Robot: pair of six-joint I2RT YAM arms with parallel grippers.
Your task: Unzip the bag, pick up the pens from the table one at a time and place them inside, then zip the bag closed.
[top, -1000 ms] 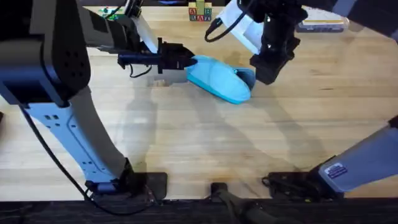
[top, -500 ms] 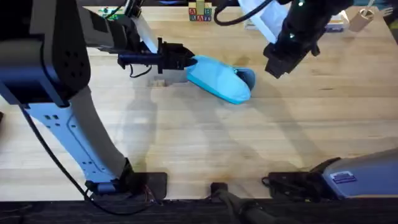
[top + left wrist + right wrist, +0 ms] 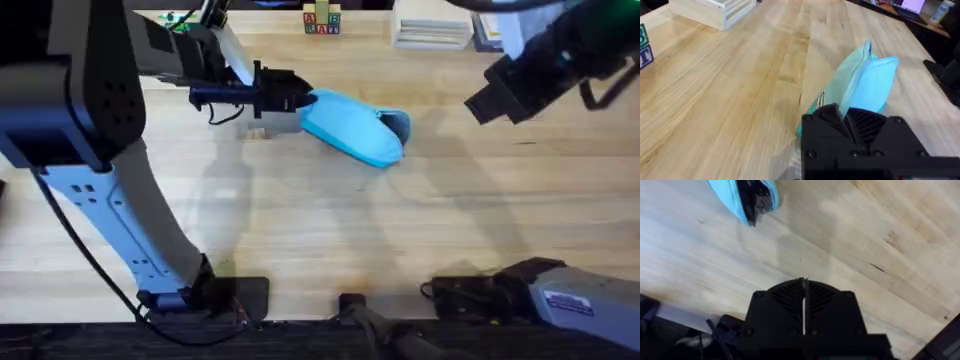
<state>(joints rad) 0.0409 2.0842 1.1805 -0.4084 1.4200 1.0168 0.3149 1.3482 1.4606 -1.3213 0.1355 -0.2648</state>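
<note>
The right end effector [image 3: 478, 108], clenched and empty, has pulled well away from the bag [image 3: 352, 128], whose end beside it now gapes open. The left end effector [image 3: 300, 100] stays clenched on the bag's opposite end, on the desk [image 3: 320, 230]. Unzipping looks done; pens come next.

Sky-blue bag [image 3: 352, 128] on pale, plank-grained wooden table [image 3: 330, 225].

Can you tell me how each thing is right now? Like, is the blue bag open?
Bag: lying on the table, open at its right end, dark inside showing.
Left tool: shut on the bag's left end.
Right tool: shut, holding nothing, up above the table to the bag's right.
</note>
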